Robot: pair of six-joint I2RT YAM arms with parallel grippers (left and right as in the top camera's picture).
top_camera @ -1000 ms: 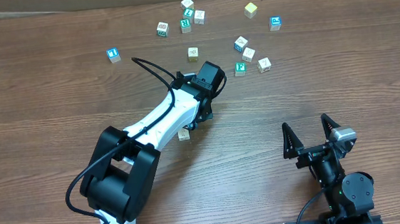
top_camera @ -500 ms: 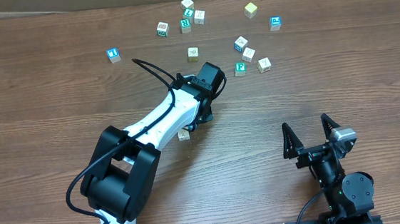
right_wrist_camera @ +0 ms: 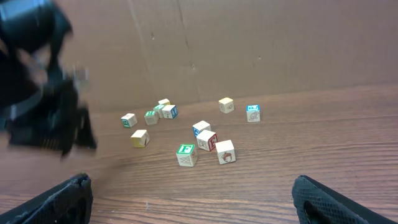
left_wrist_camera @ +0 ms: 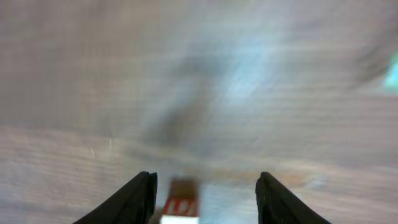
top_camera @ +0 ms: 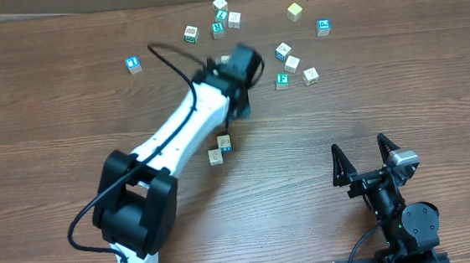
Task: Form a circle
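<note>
At the lower right of the overhead frame the right gripper [top_camera: 358,145] sits parked over the table [top_camera: 50,129], its fingers spread as wide as they go and nothing between them. Just below the middle of that frame lies the circle [top_camera: 224,142], so far only a start: 2 cream cubes set diagonally just beside each other, whether touching or not cannot be told. Above them, past the left arm [top_camera: 176,136], the left gripper [left_wrist_camera: 205,177] hangs near the upper centre, blurred. Its own camera shows the fingers partly apart with nothing clamped between the tips; a small red-and-white shape at the bottom edge of that view is too blurred to identify. Farthest off, along the top of the overhead frame, are the loose cubes [top_camera: 292,63]: 4 close together right of the left gripper, a further group at top centre, 1 alone at upper left [top_camera: 133,64], and 1 half hidden behind the gripper. Judgement: 2 cubes are placed and the step in hand is fetching a 3rd. The next move calls for lowering the part-open fingers squarely over 1 loose cube, probably a near one, gripping it without knocking its neighbours, then setting it against the pair so the line bends round, not runs straight.
</note>
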